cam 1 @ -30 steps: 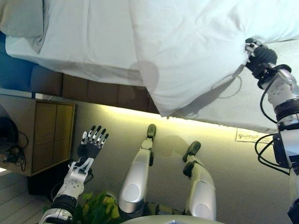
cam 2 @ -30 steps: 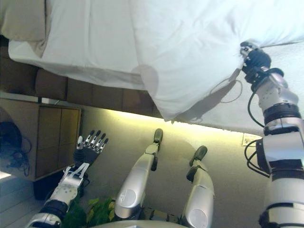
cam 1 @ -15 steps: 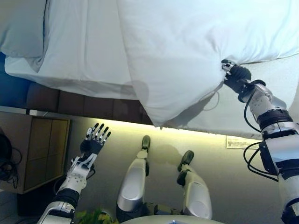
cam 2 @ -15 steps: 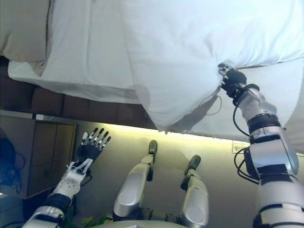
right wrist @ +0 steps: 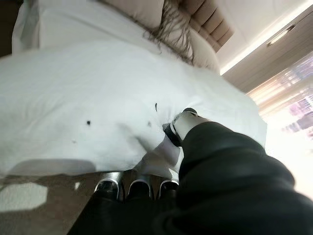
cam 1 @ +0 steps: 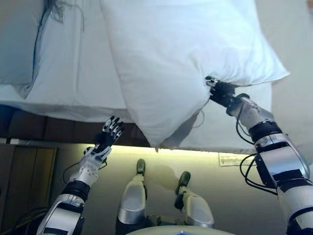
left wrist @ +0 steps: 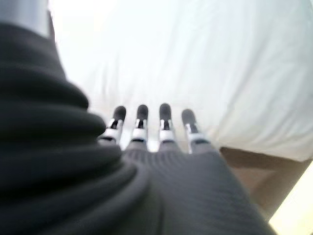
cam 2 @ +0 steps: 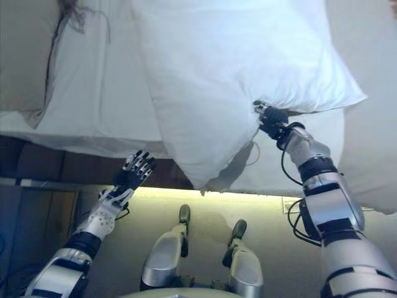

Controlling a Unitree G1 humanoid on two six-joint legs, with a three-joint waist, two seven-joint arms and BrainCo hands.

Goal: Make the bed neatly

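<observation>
A large white duvet [cam 1: 181, 58] lies across the white-sheeted bed [cam 1: 78, 73], its near corner hanging over the bed's edge. My right hand [cam 1: 220, 92] is shut on the duvet's near right edge, bunching the cloth; the right wrist view shows its thumb [right wrist: 183, 122] pinching the duvet [right wrist: 88, 117]. My left hand [cam 1: 110, 136] is open and empty, fingers straight, just below the bed's near edge, left of the hanging duvet corner. In the left wrist view its fingers [left wrist: 142, 122] point at the white sheet [left wrist: 220, 63].
A grey cushion [cam 1: 19, 49] with a dark fringe [cam 1: 61, 7] lies at the bed's left end. The brown padded bed base [cam 1: 44, 129] runs below the sheet, lit from under. A wooden cabinet [cam 1: 24, 176] stands at lower left. A white label [cam 1: 234, 159] hangs on the bed's side.
The camera has shifted. My right hand, still holding the duvet, has risen. My left hand has risen from beside the cabinet to the bed's edge.
</observation>
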